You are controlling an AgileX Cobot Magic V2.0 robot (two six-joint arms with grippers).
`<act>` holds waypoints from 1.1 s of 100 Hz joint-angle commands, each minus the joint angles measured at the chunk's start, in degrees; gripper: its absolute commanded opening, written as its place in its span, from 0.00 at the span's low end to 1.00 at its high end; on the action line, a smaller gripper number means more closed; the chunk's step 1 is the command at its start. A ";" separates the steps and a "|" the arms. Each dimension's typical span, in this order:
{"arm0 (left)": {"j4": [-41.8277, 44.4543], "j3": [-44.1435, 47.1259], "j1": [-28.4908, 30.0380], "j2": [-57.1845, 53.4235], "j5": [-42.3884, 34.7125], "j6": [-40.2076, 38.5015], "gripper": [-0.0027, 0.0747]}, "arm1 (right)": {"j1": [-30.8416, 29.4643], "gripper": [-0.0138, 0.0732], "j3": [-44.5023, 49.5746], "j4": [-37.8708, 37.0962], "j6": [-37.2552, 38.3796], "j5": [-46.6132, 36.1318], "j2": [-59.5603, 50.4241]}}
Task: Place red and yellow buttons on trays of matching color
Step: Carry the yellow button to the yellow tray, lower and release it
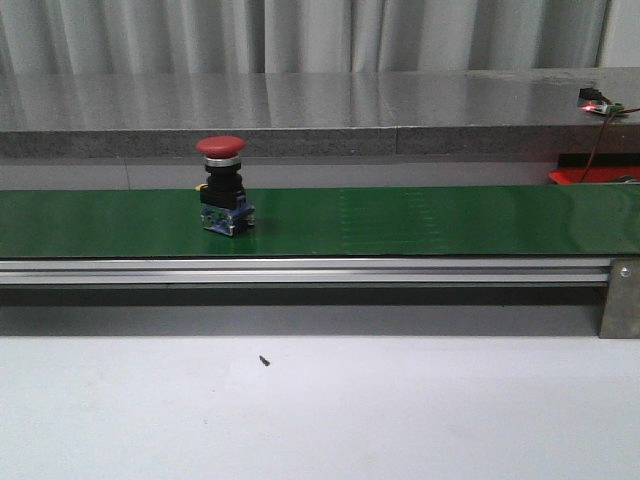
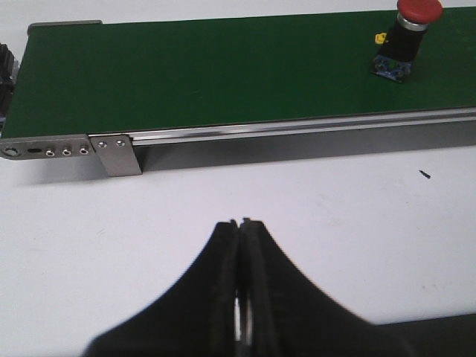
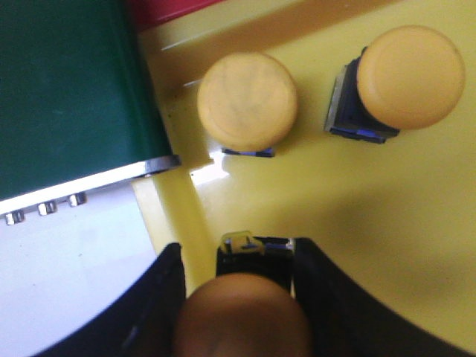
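Observation:
A red button (image 1: 222, 185) with a black body stands upright on the green belt (image 1: 400, 220), left of the middle; the left wrist view also has this red button (image 2: 407, 37). My left gripper (image 2: 242, 223) hangs shut and empty over the white table, short of the belt. In the right wrist view two yellow buttons (image 3: 248, 100) (image 3: 409, 71) stand on the yellow tray (image 3: 357, 193). A third yellow button (image 3: 242, 312) stands between the fingers of my right gripper (image 3: 239, 249); one finger is at its body, and a gap shows on the other side. A strip of the red tray (image 3: 171, 7) shows behind.
The belt's aluminium rail (image 1: 300, 270) runs along its front, with a bracket (image 1: 620, 298) at the right end. The yellow tray sits against the belt's end (image 3: 74, 97). A small dark speck (image 1: 264, 361) lies on the white table. A grey ledge (image 1: 320, 110) runs behind the belt.

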 commanded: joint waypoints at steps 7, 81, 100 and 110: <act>-0.85 -1.41 -0.46 0.36 -3.69 0.22 0.01 | -0.31 0.29 -1.13 0.07 -0.02 -2.88 1.01; -0.85 -1.41 -0.46 0.36 -3.79 0.22 0.01 | -0.31 0.77 -1.13 0.11 -0.02 -2.93 4.24; -0.85 -1.41 -0.46 0.36 -3.79 0.22 0.01 | -0.19 0.77 -2.67 -0.08 -0.16 -2.08 1.44; -0.85 -1.41 -0.46 0.36 -3.79 0.22 0.01 | 0.01 0.77 -4.46 -0.08 -0.75 -0.25 -0.62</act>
